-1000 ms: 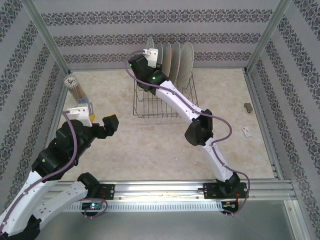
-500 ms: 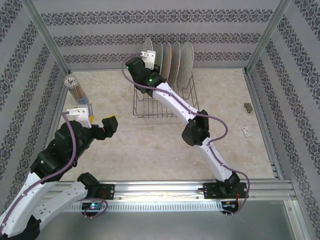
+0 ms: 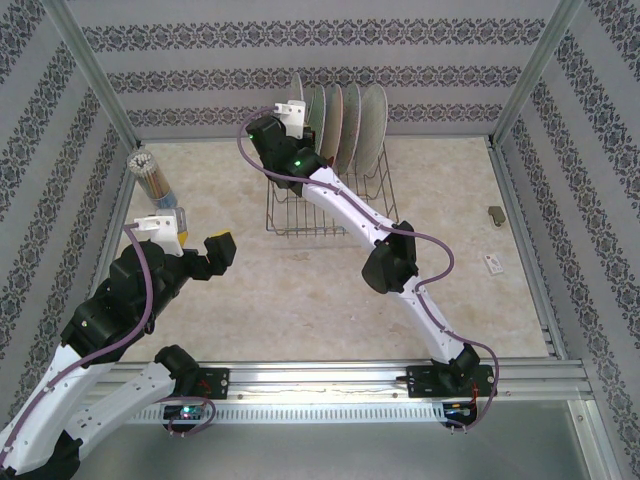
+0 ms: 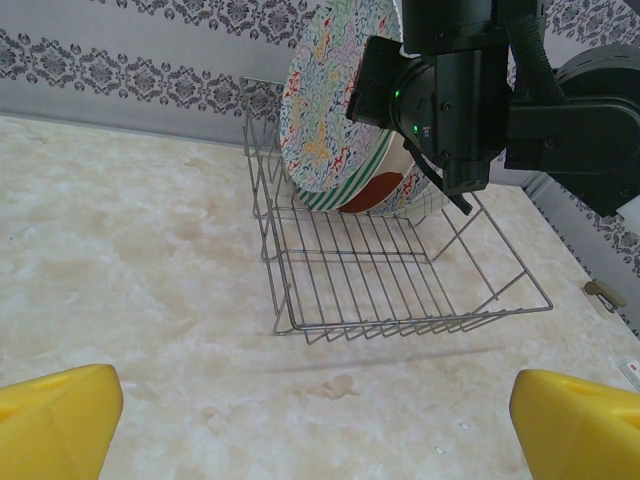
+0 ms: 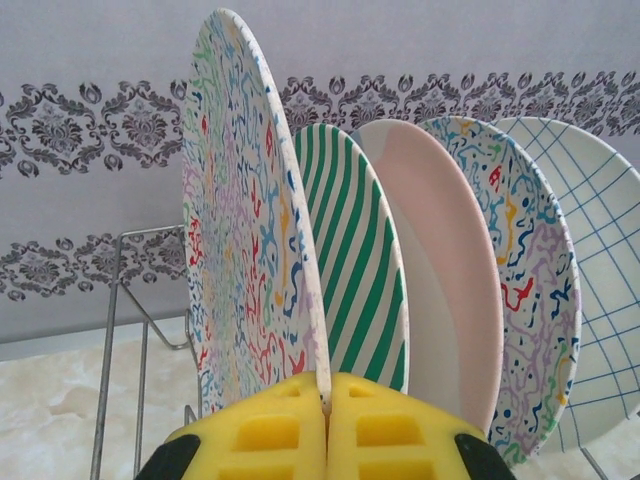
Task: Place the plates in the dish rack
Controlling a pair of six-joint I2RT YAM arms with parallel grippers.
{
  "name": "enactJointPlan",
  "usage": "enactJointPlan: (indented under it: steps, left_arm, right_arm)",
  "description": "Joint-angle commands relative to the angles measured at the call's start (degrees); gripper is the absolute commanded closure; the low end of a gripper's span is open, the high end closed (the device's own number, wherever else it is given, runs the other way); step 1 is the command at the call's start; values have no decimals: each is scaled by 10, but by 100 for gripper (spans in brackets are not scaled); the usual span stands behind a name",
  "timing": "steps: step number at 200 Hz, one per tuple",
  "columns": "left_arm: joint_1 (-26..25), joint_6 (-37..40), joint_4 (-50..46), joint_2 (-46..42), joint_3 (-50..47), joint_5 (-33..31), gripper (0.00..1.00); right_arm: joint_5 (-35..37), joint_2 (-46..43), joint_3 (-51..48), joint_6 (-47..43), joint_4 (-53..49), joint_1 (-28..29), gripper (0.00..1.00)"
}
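- My right gripper point(image 5: 327, 390) has its yellow fingers pressed together. The rim of the nearest multicolour floral plate point(image 5: 245, 200) runs straight into the seam between them, so I judge it is pinched on that rim to keep the plate on edge while it seats.
- That floral plate stands upright at the left end of the row, leaning a little toward its neighbour. I take the edge grip to be what lets it go down between the prongs rather than lie flat.
- Just beside it come the green-and-white striped plate point(image 5: 355, 260), the cream plate with a pink block point(image 5: 440, 270), a second floral plate point(image 5: 520, 280) and the pale checked plate point(image 5: 595, 250). All are on edge and overlap like files, which is how five fit in the far half.
- The dark-grey wire dish rack point(image 3: 300, 215) holds them all at its back end. Its near half is bare wire.
- By my reading the load is all but done, and what remains is to let go without tipping the row.
- My left gripper point(image 4: 318, 420) hangs wide open and holds nothing. It sits high over the pale marbled desk point(image 4: 120, 250), well apart from the rack, parked out of the right arm's way.
- A cup of pencils point(image 3: 155, 178) stands by the left wall, clear of all this.
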Motion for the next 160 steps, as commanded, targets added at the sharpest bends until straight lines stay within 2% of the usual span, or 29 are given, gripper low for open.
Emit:
enactJointPlan:
  steps: [1,160]
  left_arm:
    - [9,10,-17,-8,10,5,0]
    - [9,18,-24,-14,3,-3,0]
  right_arm:
    - [33,-10,18,-3,33,4,100]
    - [2,24,20,31,25,3,100]
